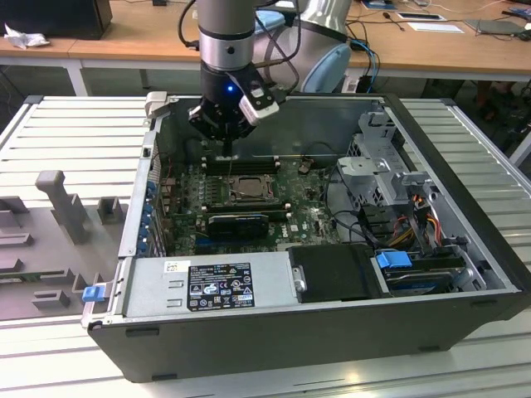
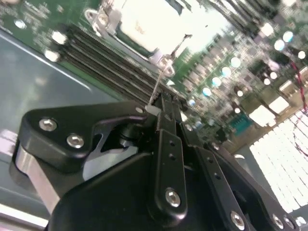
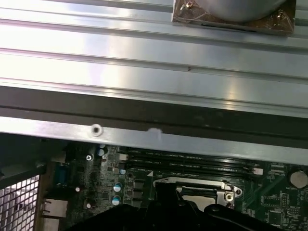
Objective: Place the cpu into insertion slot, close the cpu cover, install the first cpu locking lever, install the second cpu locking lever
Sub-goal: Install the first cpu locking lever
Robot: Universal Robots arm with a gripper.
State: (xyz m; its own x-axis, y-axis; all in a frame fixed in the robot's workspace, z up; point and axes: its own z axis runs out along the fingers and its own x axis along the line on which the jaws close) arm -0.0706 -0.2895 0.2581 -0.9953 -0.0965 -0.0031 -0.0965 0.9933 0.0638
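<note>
Insertion slot [image 3: 202,191] partly behind hand [image 3: 166,204]

Lab: slatted aluminium bench [image 1: 75,124], desks [image 1: 124,37]

Ribbed grey aluminium worktable [image 1: 75,124], wooden desks [image 1: 124,37] with cables behind, even indoor light.

Even overhead light is being cast across the exterior view, and the inside of the computer case [image 1: 332,274] is being left in shade. In the second wrist view the motherboard [image 2: 231,57] is being blurred and washed out by glare. In the first wrist view bright streaks are being reflected off the ribbed metal table [image 3: 144,57].
</note>
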